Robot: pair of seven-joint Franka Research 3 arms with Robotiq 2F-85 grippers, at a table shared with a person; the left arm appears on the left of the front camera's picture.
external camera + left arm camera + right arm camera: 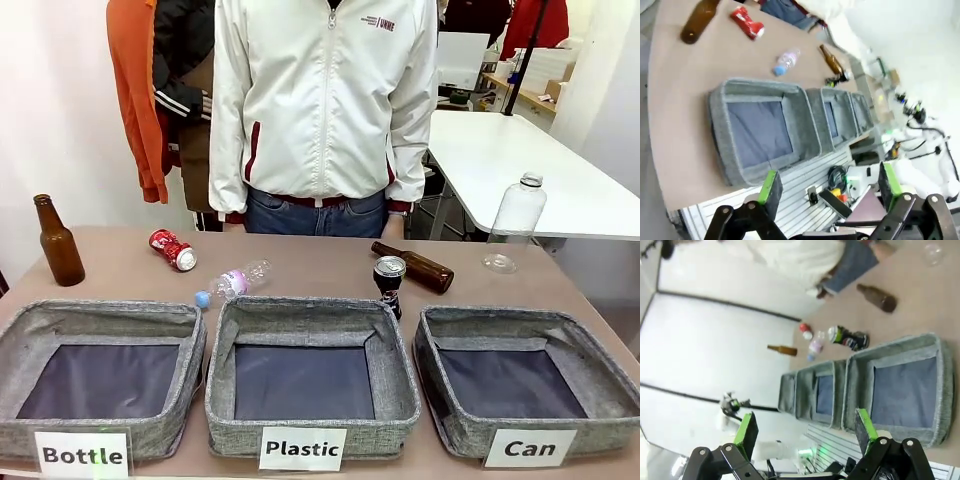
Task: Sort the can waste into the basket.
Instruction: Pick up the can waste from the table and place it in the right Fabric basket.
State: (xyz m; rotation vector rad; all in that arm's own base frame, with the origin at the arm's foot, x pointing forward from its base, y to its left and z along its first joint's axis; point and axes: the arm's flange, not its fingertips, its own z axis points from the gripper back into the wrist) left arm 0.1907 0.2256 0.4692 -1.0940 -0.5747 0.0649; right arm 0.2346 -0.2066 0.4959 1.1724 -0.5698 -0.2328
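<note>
A crushed red can (172, 249) lies on the table at the back left, behind the baskets. A dark can with a silver top (389, 280) stands just behind the gap between the middle and right bins. The grey basket labelled "Can" (500, 316) sits front right with nothing in it. In the left wrist view my left gripper (830, 185) is open and holds nothing, high off the table's front left corner, with the red can (747, 23) far off. My right gripper (805, 429) is also open, above and in front of the Can basket (850, 390), with the dark can (847, 336) beyond it.
Bins labelled "Bottle" (100, 315) and "Plastic" (310, 308) stand left of the Can basket. A brown bottle (58, 241) stands far left and another (412, 266) lies by the dark can. Clear plastic bottles lie centre (235, 282) and stand back right (518, 212). A person (325, 110) stands at the far edge.
</note>
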